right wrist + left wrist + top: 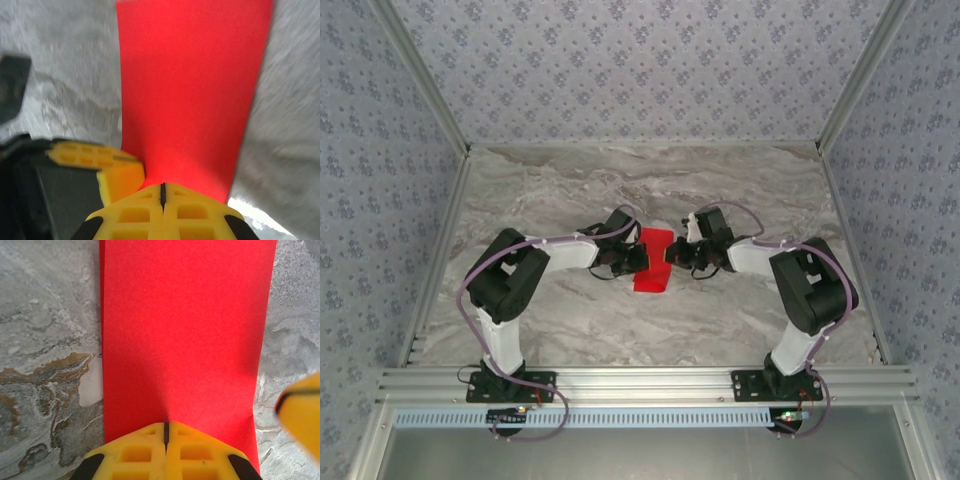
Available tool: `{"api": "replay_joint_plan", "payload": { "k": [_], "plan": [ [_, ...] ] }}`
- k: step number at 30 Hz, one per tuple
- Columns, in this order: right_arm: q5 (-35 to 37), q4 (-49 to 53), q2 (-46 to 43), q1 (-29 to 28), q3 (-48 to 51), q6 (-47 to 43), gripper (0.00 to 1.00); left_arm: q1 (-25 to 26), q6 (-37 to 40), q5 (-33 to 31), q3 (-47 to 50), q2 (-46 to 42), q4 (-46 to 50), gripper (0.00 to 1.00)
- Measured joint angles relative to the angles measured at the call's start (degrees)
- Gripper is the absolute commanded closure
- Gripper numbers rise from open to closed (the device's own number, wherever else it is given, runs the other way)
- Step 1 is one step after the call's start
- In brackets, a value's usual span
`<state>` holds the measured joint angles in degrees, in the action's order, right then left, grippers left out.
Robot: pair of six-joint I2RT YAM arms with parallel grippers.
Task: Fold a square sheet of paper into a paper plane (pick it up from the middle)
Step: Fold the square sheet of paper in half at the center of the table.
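Both clenched: left gripper (165, 427), right gripper (162, 189).
Tips cover the edge of the square sheet of paper (185, 330); pinched or not, I can't tell.

Red paper (185, 330); grey marbled table (45, 340)

A robot test booth: patterned walls (640, 60) enclose the marble table (620, 340); an aluminium rail (650, 381) lines its near edge.

Sheet of paper (653, 262) lies on the desk (740, 190), near centre. Left fingers (135, 452) sit on its 9 o'clock edge, right fingers (135, 215) on its 3 o'clock edge, tips facing each other across it.
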<state>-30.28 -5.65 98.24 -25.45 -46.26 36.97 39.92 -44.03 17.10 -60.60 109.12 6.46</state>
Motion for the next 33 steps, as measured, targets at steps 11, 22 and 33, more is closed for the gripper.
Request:
{"api": "replay_joint_plan", "payload": {
  "k": [11,22,33],
  "plan": [
    [-0.92,0.55,3.08,-2.62,0.92,0.79,1.00,0.00,-0.11,-0.04,0.04,0.02,-0.04,1.00],
    [-1.88,1.90,-3.72,0.55,8.28,-0.92,1.00,0.02,-0.22,-0.02,0.76,-0.11,-0.98,1.00],
    [0.48,5.92,-6.73,-5.66,3.56,-0.24,1.00,0.00,-0.22,-0.02,0.76,-0.11,-0.96,1.00]
  ]
}}
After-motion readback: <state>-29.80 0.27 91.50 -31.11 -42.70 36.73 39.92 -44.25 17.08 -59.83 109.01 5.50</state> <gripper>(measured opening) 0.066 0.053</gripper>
